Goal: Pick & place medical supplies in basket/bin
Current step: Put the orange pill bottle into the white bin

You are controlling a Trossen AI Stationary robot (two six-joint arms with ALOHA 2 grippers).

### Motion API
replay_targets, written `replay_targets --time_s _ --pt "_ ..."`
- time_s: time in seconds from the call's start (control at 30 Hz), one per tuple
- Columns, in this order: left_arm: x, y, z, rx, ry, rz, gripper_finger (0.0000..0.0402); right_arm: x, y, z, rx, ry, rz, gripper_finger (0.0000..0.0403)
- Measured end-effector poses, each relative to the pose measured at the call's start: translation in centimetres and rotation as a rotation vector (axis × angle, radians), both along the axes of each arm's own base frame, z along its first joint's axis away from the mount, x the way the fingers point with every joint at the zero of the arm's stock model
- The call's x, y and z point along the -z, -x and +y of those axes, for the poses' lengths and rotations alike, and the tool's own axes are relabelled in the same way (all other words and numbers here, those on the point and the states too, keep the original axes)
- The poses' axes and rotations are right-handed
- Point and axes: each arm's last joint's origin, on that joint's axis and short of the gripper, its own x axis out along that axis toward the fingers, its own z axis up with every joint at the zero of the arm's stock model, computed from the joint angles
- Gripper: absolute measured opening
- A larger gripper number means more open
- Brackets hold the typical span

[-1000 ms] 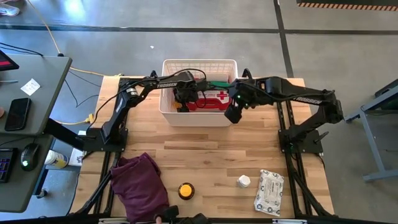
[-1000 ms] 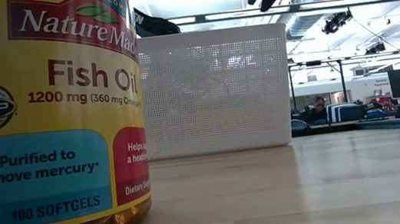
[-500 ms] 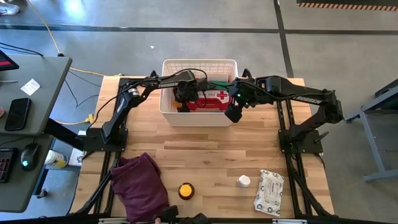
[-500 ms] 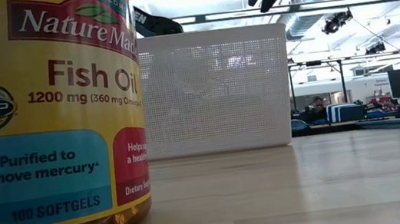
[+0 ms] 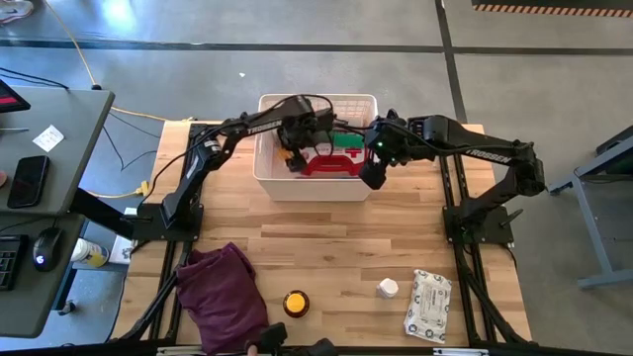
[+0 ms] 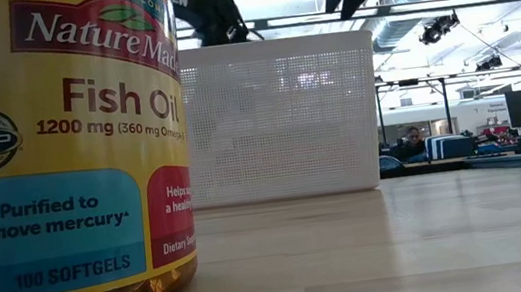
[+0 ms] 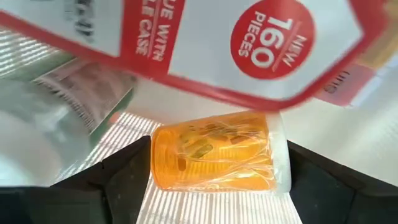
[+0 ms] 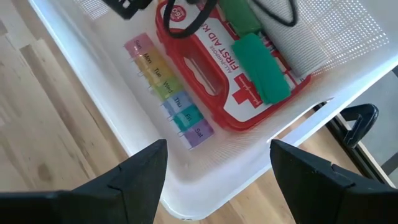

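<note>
One white basket (image 5: 265, 176) is set at the far middle of the table (image 5: 336, 247).

Counted inside it:
- 1 red first-aid case (image 8: 219, 73), red cross up
- 2 green rolls (image 8: 264, 73), lying on the case
- 1 rainbow pill organiser (image 8: 169, 99), laid along the basket wall beside the case
- 1 amber bottle (image 7: 212, 158), held on its side between the left gripper's fingers, seen clearly only in the left wrist view

Counted on the near part of the table, well apart from the basket:
- 1 large fish-oil bottle (image 6: 60, 152), upright, yellow lid seen from above
- 1 small white bottle (image 5: 387, 289)
- 1 white wipes pack (image 5: 428, 305), just beside the white bottle
- 1 dark purple cloth (image 5: 223, 295), bunched at the near left

Left gripper (image 5: 295, 146) is positioned over the basket's left half, above the case. Its fingers are spread wide, with the amber bottle held between the two tips. The fingers are stopped on the bottle; it is being lifted.

Right gripper (image 5: 370, 176) is held over the basket's right-hand near corner, pointing down at the contents. Its fingers (image 8: 134, 177) are partly open, with nothing held between them.

2 arms are in view; both grippers show above the basket rim in the low view.
</note>
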Motion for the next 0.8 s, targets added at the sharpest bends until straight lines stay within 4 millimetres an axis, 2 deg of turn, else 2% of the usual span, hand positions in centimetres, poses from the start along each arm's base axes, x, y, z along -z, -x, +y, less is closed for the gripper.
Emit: replay_targets --time_s 0.37,0.5,0.63,0.8 --pt "-6.7 -0.7 0.4 -0.032 -0.124 -0.250 0.0357 0.0 0.0 0.1 -0.035 -0.019 0.002 0.0275" --pt "-8.4 -0.5 0.1 -0.053 -0.124 -0.375 0.0358 0.0 0.0 0.1 -0.058 -0.020 0.011 0.0275" --pt "-10.0 -0.2 -0.2 -0.090 -0.125 -0.459 0.0362 -0.6 0.8 0.0 -0.060 -0.009 -0.010 0.0275" --pt "-12.1 0.1 -0.6 -0.138 -0.056 -0.629 0.0355 -2.6 3.0 -0.9 -0.019 0.026 -0.111 0.0275"
